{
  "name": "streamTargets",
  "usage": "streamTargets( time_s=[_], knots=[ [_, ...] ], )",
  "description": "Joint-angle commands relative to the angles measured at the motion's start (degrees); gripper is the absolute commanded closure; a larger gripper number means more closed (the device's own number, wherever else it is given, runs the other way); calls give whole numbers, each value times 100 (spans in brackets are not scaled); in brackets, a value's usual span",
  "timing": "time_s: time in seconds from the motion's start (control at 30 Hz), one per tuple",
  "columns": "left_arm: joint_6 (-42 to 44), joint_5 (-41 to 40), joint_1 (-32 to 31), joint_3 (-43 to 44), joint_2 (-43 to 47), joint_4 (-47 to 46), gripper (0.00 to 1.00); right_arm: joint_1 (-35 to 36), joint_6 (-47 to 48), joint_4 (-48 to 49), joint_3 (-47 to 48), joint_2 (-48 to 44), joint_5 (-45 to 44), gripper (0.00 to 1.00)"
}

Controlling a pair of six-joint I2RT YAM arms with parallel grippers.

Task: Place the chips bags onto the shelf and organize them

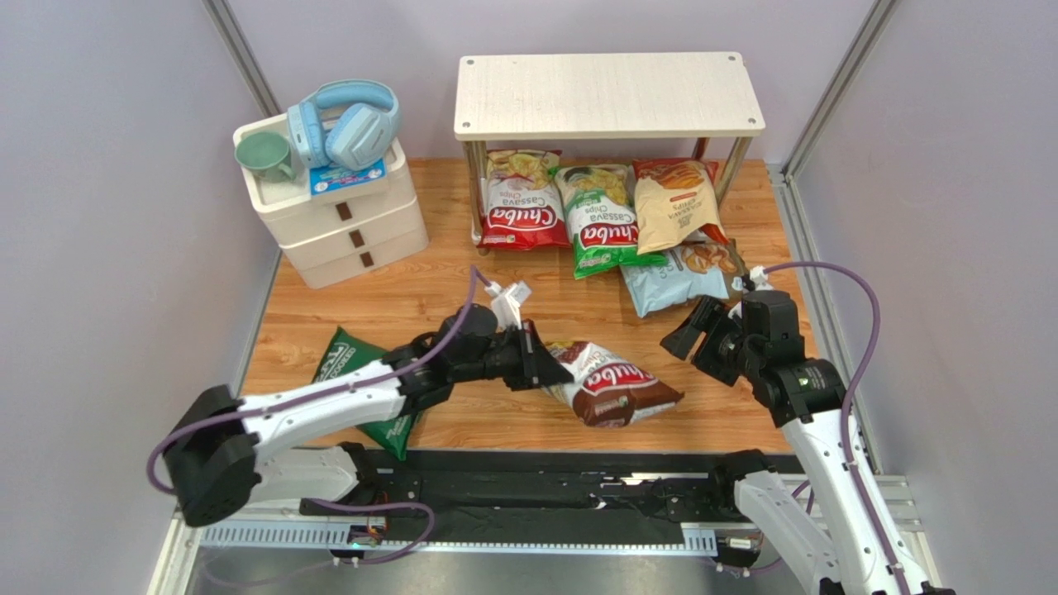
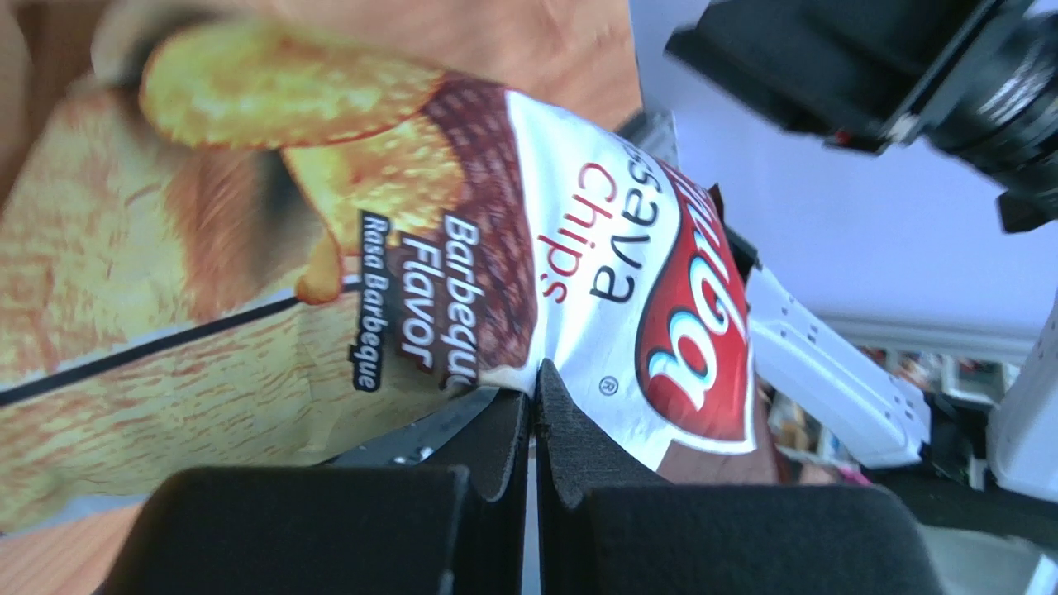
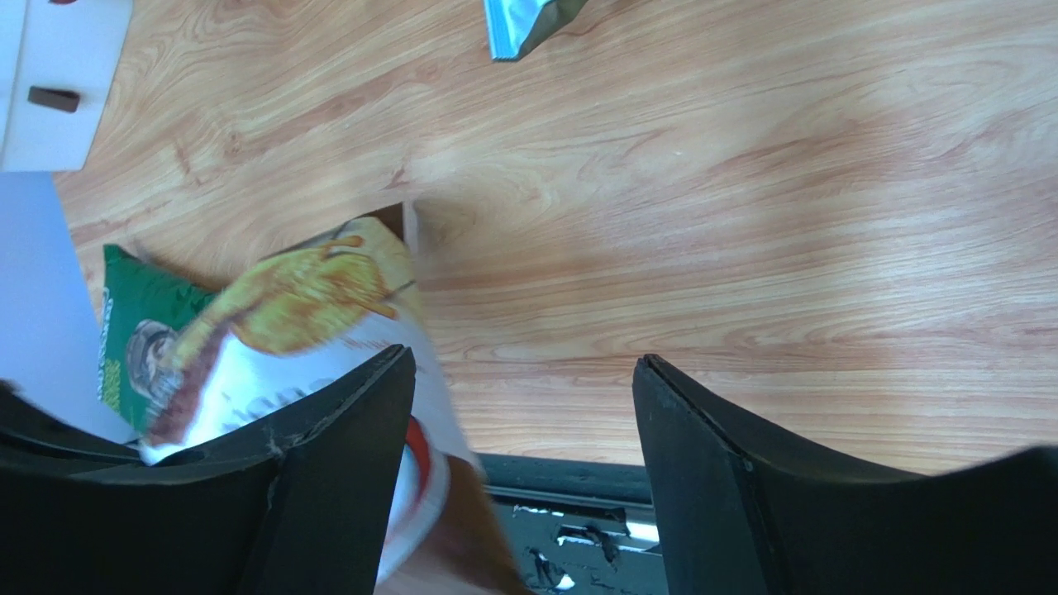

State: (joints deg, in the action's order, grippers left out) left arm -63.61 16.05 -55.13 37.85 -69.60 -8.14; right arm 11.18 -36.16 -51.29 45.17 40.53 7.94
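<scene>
The table [image 1: 373, 298] is overlooked from above and behind. The brown bag [image 2: 596, 248] is shared by all views, and is seen closest in the left wrist view.

brown bag [image 1: 612, 384] mid-table, red bag [image 1: 522, 205], green bag [image 1: 600, 226], cream bag [image 1: 674, 205], blue bag [image 1: 677, 280] at shelf [image 1: 609, 96], dark-green bag [image 1: 343, 358] left

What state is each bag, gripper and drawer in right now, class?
brown bag: gripped at its edge
left gripper: shut on brown bag
right gripper: open
red bag: under shelf top
green bag: under shelf top
cream-orange bag: under shelf top
light blue bag: on table
dark green bag: on table
drawers: shut
</scene>
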Motion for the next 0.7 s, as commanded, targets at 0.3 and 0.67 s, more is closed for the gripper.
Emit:
streamTargets(
  time_s=[0.3, 0.67],
  knots=[
    [1141, -1913, 961, -92, 1099, 2300, 100, 25, -979, 873, 90, -212, 1875, 26],
    [693, -1597, 829, -682, 615, 1333, 100, 813, -2816, 2201, -1361, -748, 1922, 27]
  ],
)
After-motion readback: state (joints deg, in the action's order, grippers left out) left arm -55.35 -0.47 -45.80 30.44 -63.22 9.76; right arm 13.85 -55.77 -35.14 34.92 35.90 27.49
